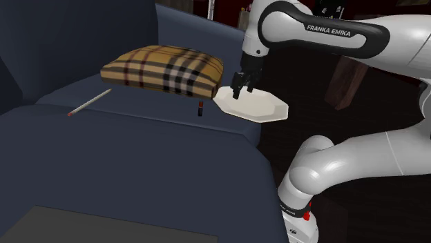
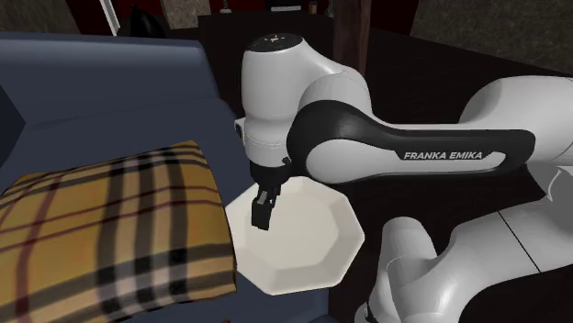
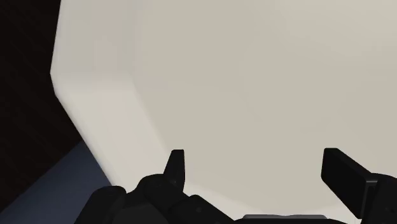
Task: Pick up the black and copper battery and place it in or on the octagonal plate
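Note:
The battery [image 1: 199,108], a small dark cylinder with a reddish-copper end, stands upright on the dark blue sofa seat [image 1: 138,159], just off the plaid cushion's front corner. A cream octagonal plate [image 1: 259,107] [image 2: 312,248] [image 3: 254,76] lies at the seat's edge, to the battery's right in the shoulder view. My gripper [image 1: 242,92] [image 2: 262,213] [image 3: 254,167] hangs just above the plate's near-left part, pointing down. Its fingers stand wide apart with nothing between them; bare plate surface shows in the gap. The battery is a short way from the gripper, on the side away from the plate.
A tan plaid cushion [image 1: 166,69] [image 2: 101,239] lies on the seat behind the battery and overlaps the plate's edge. A pencil [image 1: 90,102] lies on the seat farther toward the shoulder view's left. The sofa back rises behind; beyond the plate the seat ends at dark floor.

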Motion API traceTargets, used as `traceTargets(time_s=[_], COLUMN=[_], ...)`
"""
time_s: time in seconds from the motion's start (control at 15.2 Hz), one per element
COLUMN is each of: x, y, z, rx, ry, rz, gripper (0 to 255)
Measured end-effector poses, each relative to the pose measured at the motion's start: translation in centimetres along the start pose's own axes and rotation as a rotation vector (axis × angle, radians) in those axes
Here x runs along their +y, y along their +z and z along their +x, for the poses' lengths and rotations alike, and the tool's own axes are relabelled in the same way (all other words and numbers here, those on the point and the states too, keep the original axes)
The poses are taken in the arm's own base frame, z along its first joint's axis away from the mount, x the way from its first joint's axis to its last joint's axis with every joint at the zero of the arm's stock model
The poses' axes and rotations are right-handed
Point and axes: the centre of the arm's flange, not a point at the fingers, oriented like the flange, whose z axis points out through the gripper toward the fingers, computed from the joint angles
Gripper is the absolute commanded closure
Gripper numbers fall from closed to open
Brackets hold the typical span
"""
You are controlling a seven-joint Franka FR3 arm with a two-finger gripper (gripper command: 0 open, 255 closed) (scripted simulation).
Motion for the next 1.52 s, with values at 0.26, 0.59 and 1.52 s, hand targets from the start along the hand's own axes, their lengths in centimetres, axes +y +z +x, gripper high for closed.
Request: traceTargets(time_s=[0.26, 0.59, 1.52], x=[-2.3, -8.1, -21.4], y=[-0.8, -2.9, -7.7], z=[-0.1, -0.5, 1.0], rx=[-0.012, -0.041, -0.114], ry=[0.03, 0.105, 0.284], rz=[0.009, 0.03, 0.081], gripper=[0, 0, 0])
